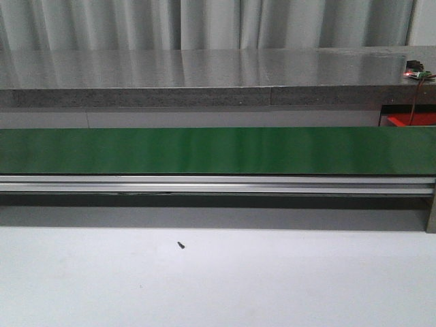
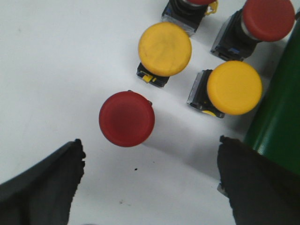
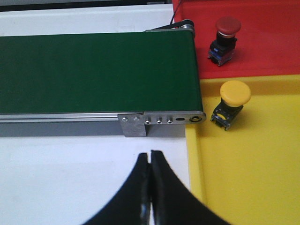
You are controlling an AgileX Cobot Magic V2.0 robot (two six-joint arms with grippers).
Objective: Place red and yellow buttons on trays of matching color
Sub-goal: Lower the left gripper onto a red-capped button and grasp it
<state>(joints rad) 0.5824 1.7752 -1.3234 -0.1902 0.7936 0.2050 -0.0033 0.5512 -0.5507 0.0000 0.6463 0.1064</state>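
In the left wrist view my left gripper (image 2: 150, 150) is open above the white table, with a red button (image 2: 126, 118) just ahead of the gap between its fingers. Beyond it stand two yellow buttons (image 2: 164, 48) (image 2: 234, 87) and another red button (image 2: 267, 18). In the right wrist view my right gripper (image 3: 150, 154) is shut on nothing over the white table. A red button (image 3: 227, 26) sits on the red tray (image 3: 262, 51), and a yellow button (image 3: 235, 93) sits on the yellow tray (image 3: 253, 164). Neither gripper shows in the front view.
A green conveyor belt (image 1: 218, 150) runs across the table on an aluminium rail (image 1: 218, 184); its end (image 3: 161, 118) meets the trays, and its edge (image 2: 276, 126) lies beside the buttons. A small dark speck (image 1: 181, 244) lies on the white table. A further button (image 2: 185, 11) is cut off at the frame's edge.
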